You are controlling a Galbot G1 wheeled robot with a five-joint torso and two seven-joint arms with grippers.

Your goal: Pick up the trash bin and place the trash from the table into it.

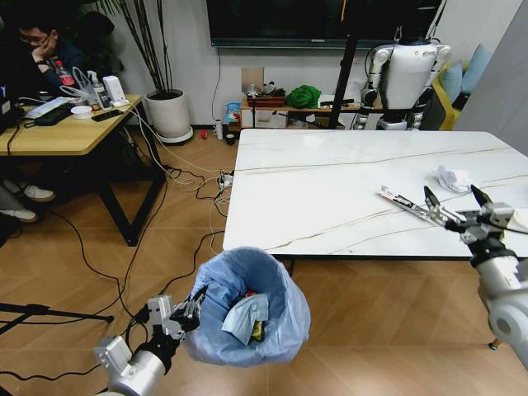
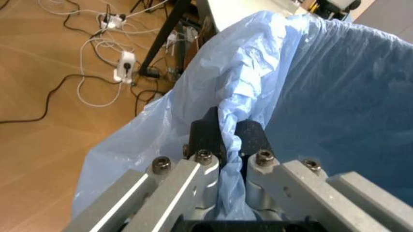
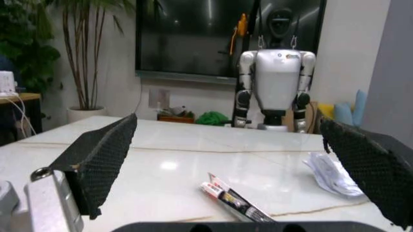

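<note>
The trash bin, lined with a crinkled light-blue bag, hangs in front of the table's near edge with litter inside. My left gripper is shut on the bin's rim, the black fingers pinching the bag's folded edge. On the white marble table lie a long thin black-white wrapper and a crumpled white tissue. My right gripper hovers wide open just above the table, over the wrapper's near end. The wrapper lies between the two pads, with the tissue beyond.
A light-wood desk with a seated person stands at the left. Cables and power strips lie on the floor by the table leg. A white plant pot and another white robot stand at the back wall.
</note>
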